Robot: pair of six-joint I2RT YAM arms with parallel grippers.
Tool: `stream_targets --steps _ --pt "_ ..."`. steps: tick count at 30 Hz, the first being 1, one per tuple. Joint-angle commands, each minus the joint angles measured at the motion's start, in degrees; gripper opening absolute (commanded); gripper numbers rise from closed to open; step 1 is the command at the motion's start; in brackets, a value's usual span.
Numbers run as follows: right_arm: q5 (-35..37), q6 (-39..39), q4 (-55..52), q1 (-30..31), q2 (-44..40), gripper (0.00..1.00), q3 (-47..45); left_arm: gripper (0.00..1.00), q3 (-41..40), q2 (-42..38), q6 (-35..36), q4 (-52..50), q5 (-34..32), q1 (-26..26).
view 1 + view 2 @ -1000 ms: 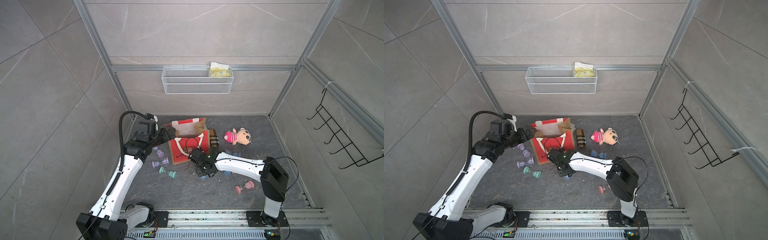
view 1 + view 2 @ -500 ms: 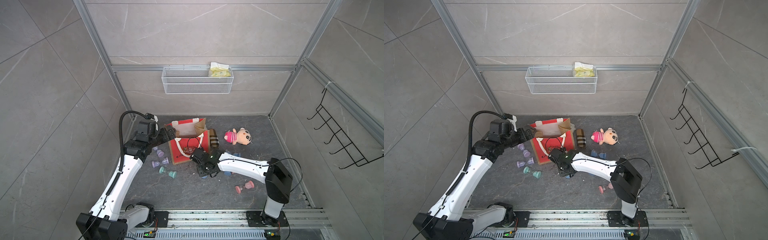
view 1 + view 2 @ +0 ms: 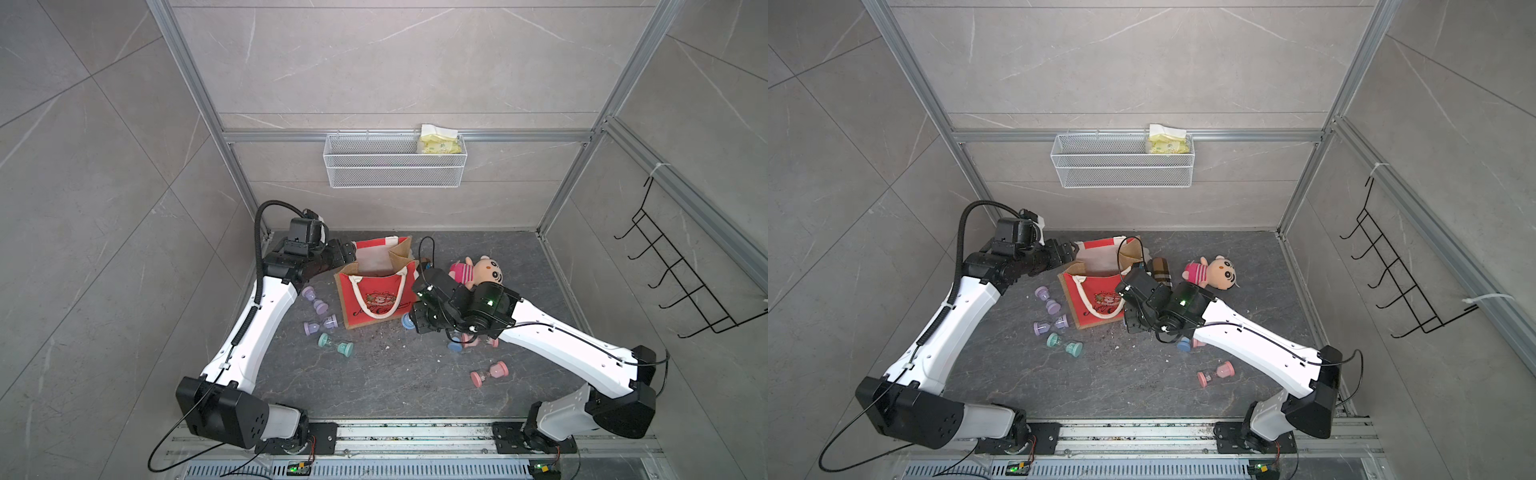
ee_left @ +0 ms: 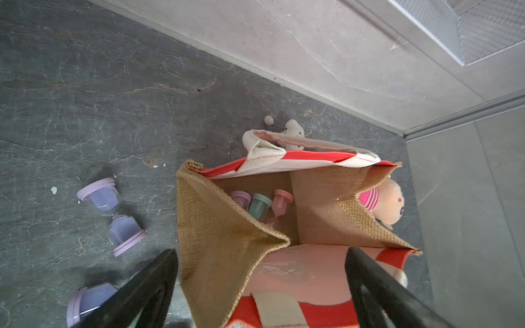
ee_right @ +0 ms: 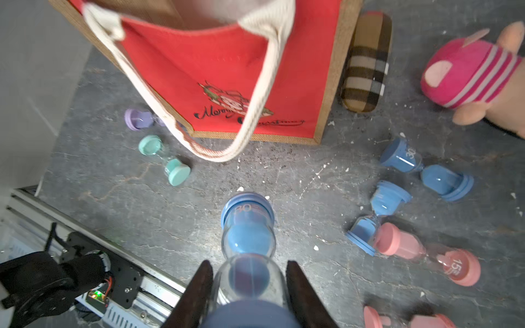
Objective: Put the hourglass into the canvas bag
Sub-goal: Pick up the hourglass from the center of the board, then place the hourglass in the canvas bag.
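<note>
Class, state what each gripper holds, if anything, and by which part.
Right gripper: the blue hourglass, pinched across one glass bulb. Left gripper: nothing; its jaws stand open astride the canvas bag edge.

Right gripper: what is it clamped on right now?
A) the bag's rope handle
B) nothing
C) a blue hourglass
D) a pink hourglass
C: in the right wrist view the right gripper is shut on the blue hourglass, with one jaw on each side of its glass bulb.

- Left arm point(image 3: 266, 320): white shells, black joints; ribbed black hose point(image 3: 258, 232) behind black fingers point(image 4: 142, 289).
- Right arm point(image 3: 561, 340): same colours; thin black cable point(image 3: 1118, 259), green light point(image 3: 489, 302) behind dark fingers point(image 5: 196, 295).
</note>
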Motion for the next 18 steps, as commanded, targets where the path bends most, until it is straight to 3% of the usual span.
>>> stream_targets --steps 1,10,18 --pt "0.2 -3.3 -1.7 0.0 0.2 0.11 7.4 0.87 1.8 2.4 0.2 2.3 -1.6 0.5" --pt "-2.3 -7.6 0.8 -5.2 10.8 0.11 24.2 0.67 3.6 10.1 -0.5 4.5 -0.4 0.5" --pt "-0.9 -9.4 -0.9 -7.8 26.6 0.11 39.6 0.31 1.7 10.6 0.5 5.8 -0.8 0.8"
